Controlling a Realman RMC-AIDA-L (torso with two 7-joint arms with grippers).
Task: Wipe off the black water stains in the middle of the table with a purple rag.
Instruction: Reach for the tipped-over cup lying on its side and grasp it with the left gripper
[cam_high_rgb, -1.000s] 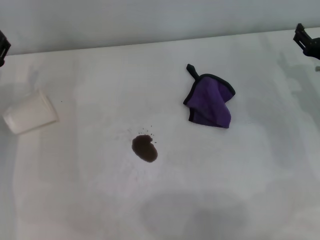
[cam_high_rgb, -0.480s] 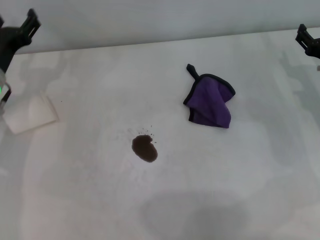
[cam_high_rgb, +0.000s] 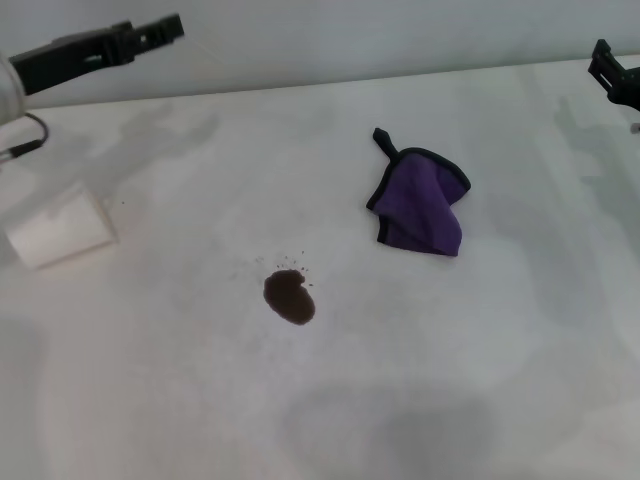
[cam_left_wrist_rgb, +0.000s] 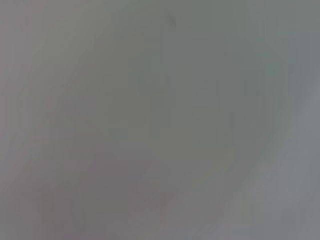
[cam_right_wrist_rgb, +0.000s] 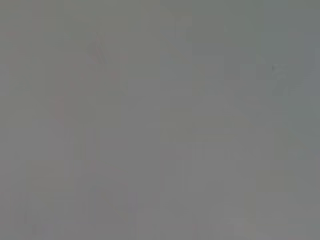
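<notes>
The purple rag (cam_high_rgb: 422, 203) lies crumpled on the white table (cam_high_rgb: 480, 340), right of centre, its black loop tab pointing to the far side. The black water stains (cam_high_rgb: 289, 297) form a small dark oval puddle with tiny specks, left of the rag and nearer to me. My left gripper (cam_high_rgb: 160, 30) reaches in from the far left, high above the table and far from both. My right gripper (cam_high_rgb: 612, 72) shows only as a dark piece at the far right edge. Both wrist views show only plain grey.
A white paper cup (cam_high_rgb: 60, 228) lies on its side at the left of the table, below my left arm. The table's far edge meets a grey wall behind.
My left arm has swung in from the left edge and now stretches rightward above the cup. The right gripper, rag and stain have not moved.
</notes>
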